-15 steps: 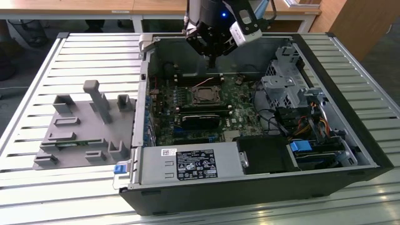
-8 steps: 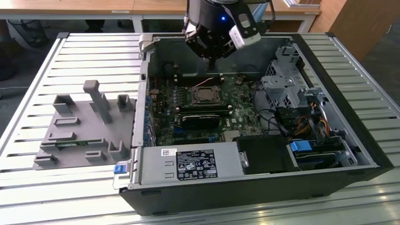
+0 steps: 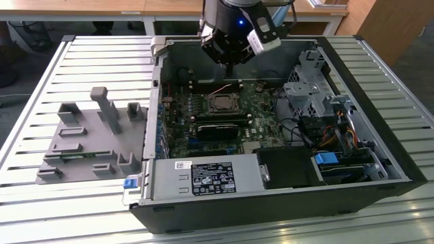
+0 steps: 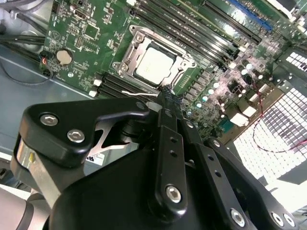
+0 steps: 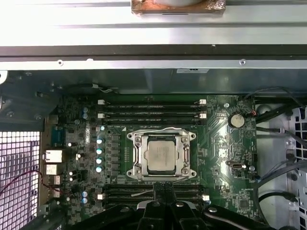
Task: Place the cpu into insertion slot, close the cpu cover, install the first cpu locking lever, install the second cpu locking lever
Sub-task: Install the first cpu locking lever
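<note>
In the exterior view the pincer [image 3: 229, 71] hangs inside the case [image 3: 379, 152] on the slatted tabletop [image 3: 81, 56], and the slot [image 3: 221, 105] lies on the board just in front of its tips. In the second wrist view the fingers [image 4: 165, 143] are pressed together with nothing visible between them. The cpu [image 4: 154, 64] sits in the slot just beyond the tips, with the cover [image 4: 128, 60] lying flat around it. In the first wrist view the pincer [image 5: 163, 188] points at the slot's near edge, over the memory rows, and the cpu [image 5: 160, 157] shows through the cover's [image 5: 140, 160] window.
</note>
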Controlling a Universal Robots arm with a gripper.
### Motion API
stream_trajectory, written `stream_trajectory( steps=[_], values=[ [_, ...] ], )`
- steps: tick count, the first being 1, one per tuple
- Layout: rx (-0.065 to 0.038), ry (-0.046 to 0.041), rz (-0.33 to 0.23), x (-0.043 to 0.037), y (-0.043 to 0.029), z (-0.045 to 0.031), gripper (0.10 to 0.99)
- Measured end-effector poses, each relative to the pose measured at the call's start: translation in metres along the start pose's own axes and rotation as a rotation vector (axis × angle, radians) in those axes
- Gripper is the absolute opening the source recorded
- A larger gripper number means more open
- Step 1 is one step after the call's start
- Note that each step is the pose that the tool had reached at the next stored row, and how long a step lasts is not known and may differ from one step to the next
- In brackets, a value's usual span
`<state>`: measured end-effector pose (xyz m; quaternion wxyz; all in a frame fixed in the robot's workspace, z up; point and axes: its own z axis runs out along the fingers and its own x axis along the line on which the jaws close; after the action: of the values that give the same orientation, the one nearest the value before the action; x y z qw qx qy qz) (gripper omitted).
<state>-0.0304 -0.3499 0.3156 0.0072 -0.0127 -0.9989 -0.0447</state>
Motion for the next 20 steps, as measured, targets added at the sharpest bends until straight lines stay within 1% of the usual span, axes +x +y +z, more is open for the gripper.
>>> stream_trajectory(
  steps=[6, 9, 10, 11, 12, 13, 17, 18, 20],
  values=[
    [0.0, 0.0, 0.0, -0.0001, -0.0004, 0.0084, 0.106],
    [0.0, 0.0, 0.0, -0.0002, -0.0006, 0.0112, 0.106],
    [-0.004, 0.0002, 0.0, -0.0001, -0.0007, 0.0114, 0.106],
    [-0.013, 0.0004, 0.0, -0.0001, -0.0007, 0.0117, 0.106],
    [-0.025, 0.0007, 0.0, -0.0002, -0.0007, 0.0121, 0.106],
    [-0.032, 0.0009, 0.0, -0.0002, -0.0007, 0.0126, 0.106],
    [-0.035, 0.0009, 0.0, -0.0002, -0.001, 0.0156, 0.106],
    [-0.038, 0.0011, -0.001, -0.0003, -0.0011, 0.0164, 0.106],
    [-0.049, 0.0013, -0.001, -0.0003, -0.0012, 0.0181, 0.106]
  ],
)
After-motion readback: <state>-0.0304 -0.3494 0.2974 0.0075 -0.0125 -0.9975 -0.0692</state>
